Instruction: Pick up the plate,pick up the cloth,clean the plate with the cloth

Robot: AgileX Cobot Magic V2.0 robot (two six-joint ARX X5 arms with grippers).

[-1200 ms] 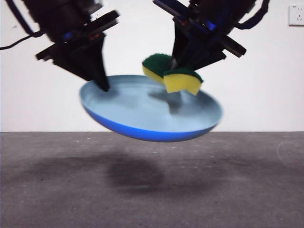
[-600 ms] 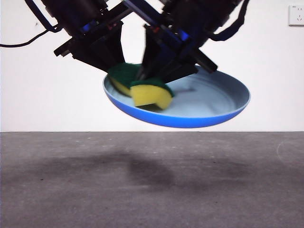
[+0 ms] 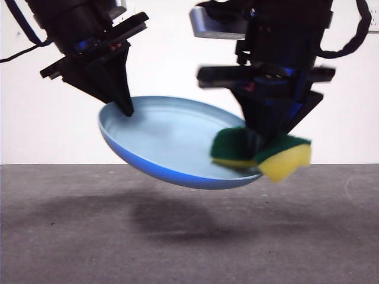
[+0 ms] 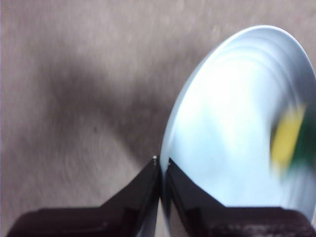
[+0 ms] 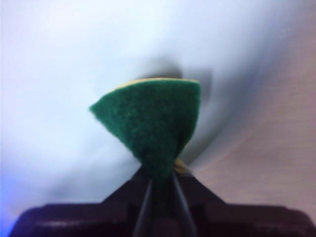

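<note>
Left end effector [image 3: 125, 109]: it is clamped on the rim of the plate at the plate's left edge, one jaw inside the dish and one outside, as the left wrist view shows [image 4: 161, 163]. A rim pinch leaves the whole inner face free for wiping.

Plate [image 3: 172, 139]: it hangs in the air, well clear of the worktop [image 3: 89, 236], tilted so that its pale inner face turns toward the front camera and toward the other arm. Its right side sits lower than the gripped left side. That tilt probably serves to present the surface to the cloth.

Cloth [image 3: 260, 155]: it is folded or squeezed in the middle by the grip, green scouring layer on the upper side and yellow foam bulging out at the lower right. It sits at the plate's lower right rim, partly overhanging the edge; from the front it appears to touch the plate, though motion blur leaves the contact uncertain.

Right end effector [image 3: 260, 139]: it comes down from above, jaws closed tight on the cloth's middle, seen in the right wrist view [image 5: 160, 180] with the green face spreading out over the pale plate. Holding the cloth by its centre lets its free ends drag over the plate.

Step in hand: the wiping itself, judged from both things being held aloft and together.
</note>
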